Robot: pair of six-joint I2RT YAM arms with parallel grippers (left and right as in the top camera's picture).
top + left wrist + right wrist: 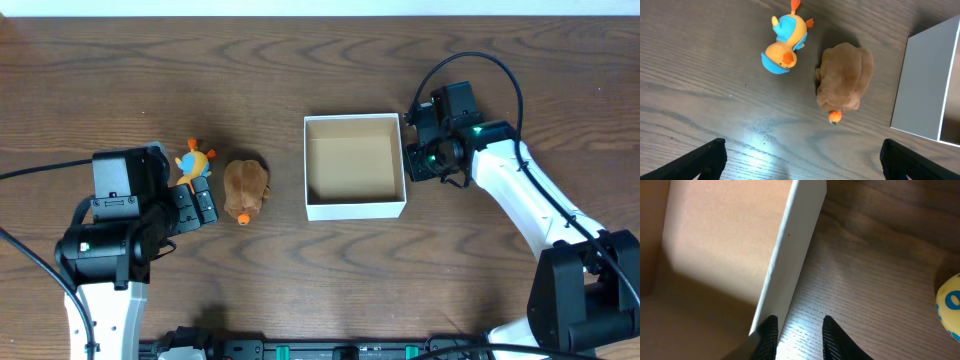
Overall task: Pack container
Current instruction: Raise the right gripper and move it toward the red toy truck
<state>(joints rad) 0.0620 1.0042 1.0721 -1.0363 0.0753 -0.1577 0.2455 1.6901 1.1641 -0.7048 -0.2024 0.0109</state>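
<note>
Grippers: left gripper (815, 162) wide near brown plush (845, 75); right gripper (800, 337) narrow, empty, beside container (795, 245) wall.

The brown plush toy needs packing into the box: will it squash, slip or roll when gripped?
The brown plush toy looks soft and fuzzy, so it would probably squash rather than slip. It lies slumped flat on the table, so rolling seems unlikely. Being stuffed fabric, it is likely light; a push should slide it.
</note>
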